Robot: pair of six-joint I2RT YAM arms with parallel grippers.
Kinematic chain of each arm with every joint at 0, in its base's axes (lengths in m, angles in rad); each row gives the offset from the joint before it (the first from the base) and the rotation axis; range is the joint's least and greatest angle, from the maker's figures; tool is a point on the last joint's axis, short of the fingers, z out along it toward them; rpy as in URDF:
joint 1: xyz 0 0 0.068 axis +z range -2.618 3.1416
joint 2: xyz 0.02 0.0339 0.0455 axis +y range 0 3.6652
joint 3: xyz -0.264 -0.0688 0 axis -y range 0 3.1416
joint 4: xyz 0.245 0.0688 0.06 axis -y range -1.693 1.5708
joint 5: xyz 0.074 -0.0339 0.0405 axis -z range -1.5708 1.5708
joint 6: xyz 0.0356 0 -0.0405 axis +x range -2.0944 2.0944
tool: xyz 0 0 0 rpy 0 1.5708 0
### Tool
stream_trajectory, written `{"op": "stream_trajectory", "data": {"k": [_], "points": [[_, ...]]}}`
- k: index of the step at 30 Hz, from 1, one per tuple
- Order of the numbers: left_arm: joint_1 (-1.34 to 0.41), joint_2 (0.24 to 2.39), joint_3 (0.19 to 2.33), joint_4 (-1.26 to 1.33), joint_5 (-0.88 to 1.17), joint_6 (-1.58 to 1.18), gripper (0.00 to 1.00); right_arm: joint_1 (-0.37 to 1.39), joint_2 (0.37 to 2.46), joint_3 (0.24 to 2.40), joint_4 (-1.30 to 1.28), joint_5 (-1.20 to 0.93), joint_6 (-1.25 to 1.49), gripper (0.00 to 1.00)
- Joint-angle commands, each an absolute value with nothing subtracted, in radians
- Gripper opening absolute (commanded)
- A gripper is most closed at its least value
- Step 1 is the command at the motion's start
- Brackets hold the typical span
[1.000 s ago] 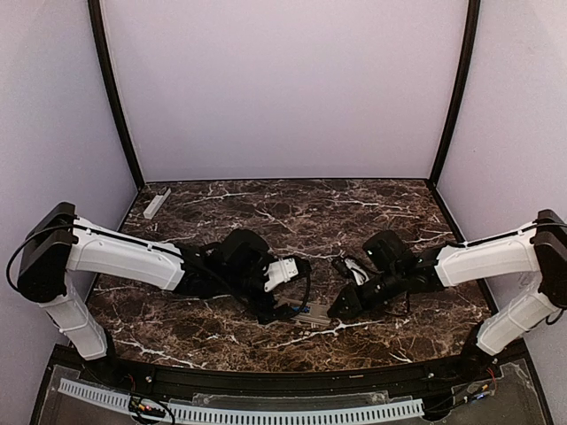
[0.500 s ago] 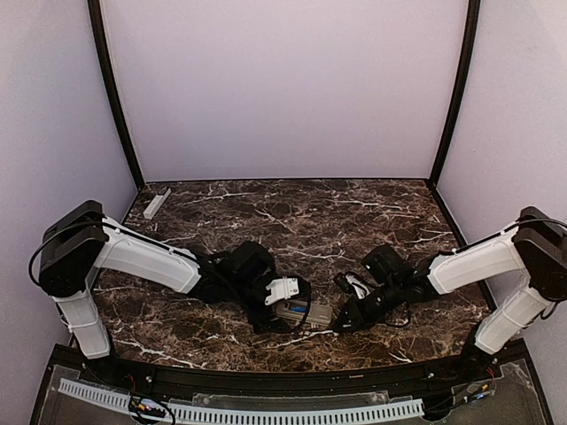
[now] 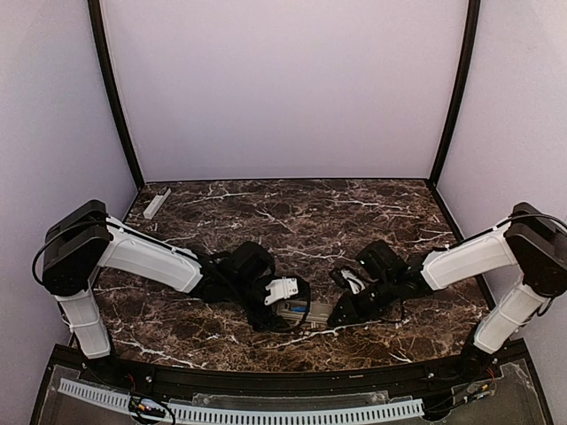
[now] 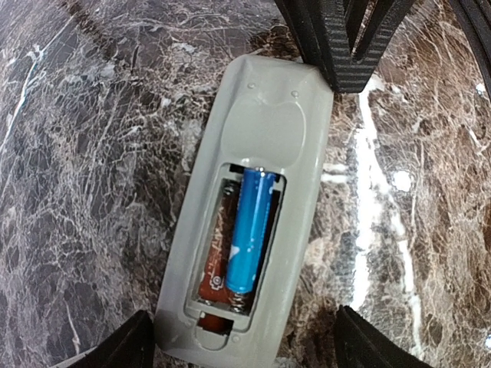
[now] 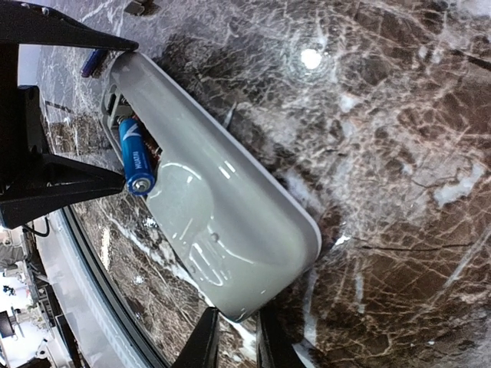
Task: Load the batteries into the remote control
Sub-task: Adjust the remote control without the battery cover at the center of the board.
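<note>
Down on the marble table [image 3: 266,212], the remote [image 4: 268,130] lies back-up between both grippers, its compartment uncovered. 1 blue battery [image 4: 249,230] sits in 1 slot, and in the right wrist view 1 end of it pokes up above the shell. The slot beside it shows bare contacts. The left gripper [image 4: 242,349] stands wide, 1 finger on each side of the remote's near end, gripping nothing. The right gripper [image 5: 236,341] is narrow, touching the remote's far end. A 2nd battery [image 5: 92,61] lies on the table just beyond the remote.
</note>
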State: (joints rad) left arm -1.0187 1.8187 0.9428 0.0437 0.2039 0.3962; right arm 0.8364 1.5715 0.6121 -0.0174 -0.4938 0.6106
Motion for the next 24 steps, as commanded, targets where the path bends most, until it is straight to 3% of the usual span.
{"op": "stream_trajectory", "data": {"k": [1, 18, 24], "points": [[-1.032, 1.810, 0.923, 0.006, 0.247, 0.352, 0.79, 0.806, 1.586, 0.642, -0.047, -0.443, 0.590, 0.17], [-1.117, 1.807, 0.913, 0.039, 0.130, 0.242, 0.65, 0.750, 1.576, 0.723, -0.095, -0.462, 0.504, 0.19], [-1.129, 1.805, 0.910, 0.049, 0.107, 0.235, 0.68, 0.754, 1.496, 0.728, -0.100, -0.499, 0.510, 0.24]]}}
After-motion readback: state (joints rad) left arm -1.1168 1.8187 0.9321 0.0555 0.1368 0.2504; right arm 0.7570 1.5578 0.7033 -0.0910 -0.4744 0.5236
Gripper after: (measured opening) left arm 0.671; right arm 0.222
